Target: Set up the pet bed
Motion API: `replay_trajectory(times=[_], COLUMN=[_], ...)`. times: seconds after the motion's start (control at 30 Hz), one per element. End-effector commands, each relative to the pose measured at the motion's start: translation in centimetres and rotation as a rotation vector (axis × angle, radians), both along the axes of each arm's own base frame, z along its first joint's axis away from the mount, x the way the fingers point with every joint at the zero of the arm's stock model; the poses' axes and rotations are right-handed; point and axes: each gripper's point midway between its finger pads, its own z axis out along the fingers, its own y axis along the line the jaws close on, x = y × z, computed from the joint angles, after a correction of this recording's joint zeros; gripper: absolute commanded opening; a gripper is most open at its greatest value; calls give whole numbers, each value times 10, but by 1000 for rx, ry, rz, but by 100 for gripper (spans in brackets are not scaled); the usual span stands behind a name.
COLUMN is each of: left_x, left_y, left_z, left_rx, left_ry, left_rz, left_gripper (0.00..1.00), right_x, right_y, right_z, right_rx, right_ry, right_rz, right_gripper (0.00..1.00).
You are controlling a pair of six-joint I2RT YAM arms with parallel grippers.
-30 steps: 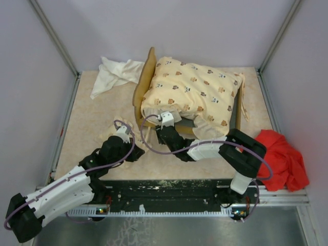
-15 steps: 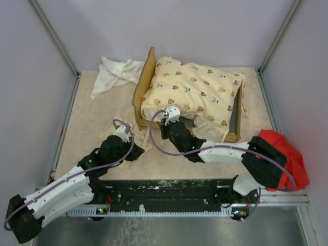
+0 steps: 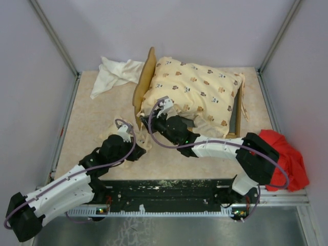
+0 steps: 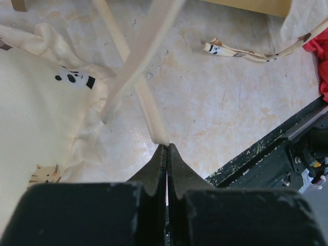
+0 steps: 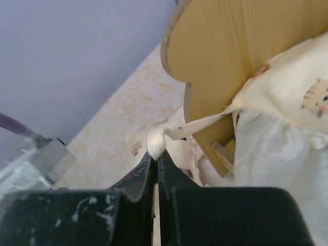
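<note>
The light-yellow bed frame [image 3: 145,82] stands at the back, its wavy headboard on the left. The cream animal-print cushion [image 3: 195,89] lies on it, bunched and askew. My right gripper [image 3: 147,123] is by the headboard's near end, shut on the end of a cream tie strap [image 5: 205,123] that runs from the cushion [image 5: 292,102] past the headboard [image 5: 246,51]. My left gripper [image 3: 137,149] is low above the floor just in front, shut on another cream tie strap [image 4: 148,120]. Cream print fabric [image 4: 46,118], apparently the small pillow, lies beside it.
A plain white cloth [image 3: 115,74] lies at the back left. A red cloth [image 3: 284,156] lies at the right front and shows at the left wrist view's right edge [image 4: 320,56]. The black front rail [image 3: 169,187] runs along the near edge. Walls enclose three sides.
My right gripper has moved left along the cushion's front edge to the headboard's near end and has closed on the strap. The left arm has stayed still.
</note>
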Motion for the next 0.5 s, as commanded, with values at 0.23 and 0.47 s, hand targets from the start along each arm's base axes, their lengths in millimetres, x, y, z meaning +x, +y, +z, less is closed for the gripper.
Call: replay_trajectory(times=[0.23,0.47], left_x=[11,26], left_y=[-8,-4], left_z=[41,47], left_rx=[-136,-92], left_ry=[-48,-55], left_rz=[65,119], left_gripper=[0,0], right_x=[-3,-4], right_y=[15,-2], right_z=[-58,-82], right_rx=[-120,-216], right_ry=[43,88], right_rz=[67,26], right_gripper=[0,0])
